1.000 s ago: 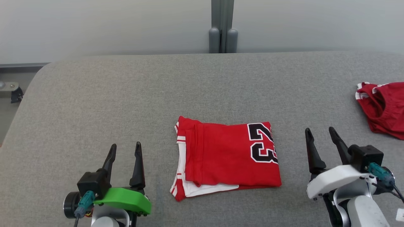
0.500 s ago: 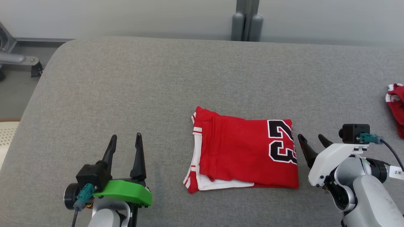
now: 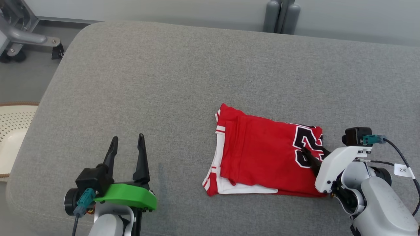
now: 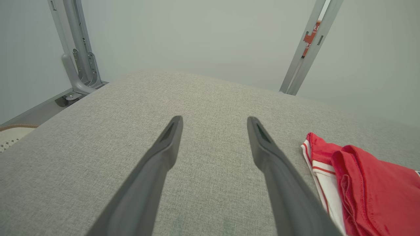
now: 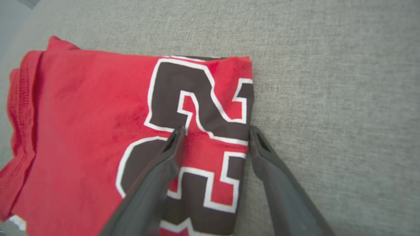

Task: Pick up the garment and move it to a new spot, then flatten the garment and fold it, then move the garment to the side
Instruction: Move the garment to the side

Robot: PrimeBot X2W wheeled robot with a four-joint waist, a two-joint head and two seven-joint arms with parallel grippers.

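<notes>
At far left, off the counter, cream perforated item, type unclear. Left hand low left over bare grey fabric, fingers spread wide, empty, well apart from the jersey. Folded red jersey lying flat right of centre, white-striped hem to the left, black 23 at the right edge. Right hand open, straddling that right edge: one finger on the number, the other on the counter just beside the fabric.
</notes>
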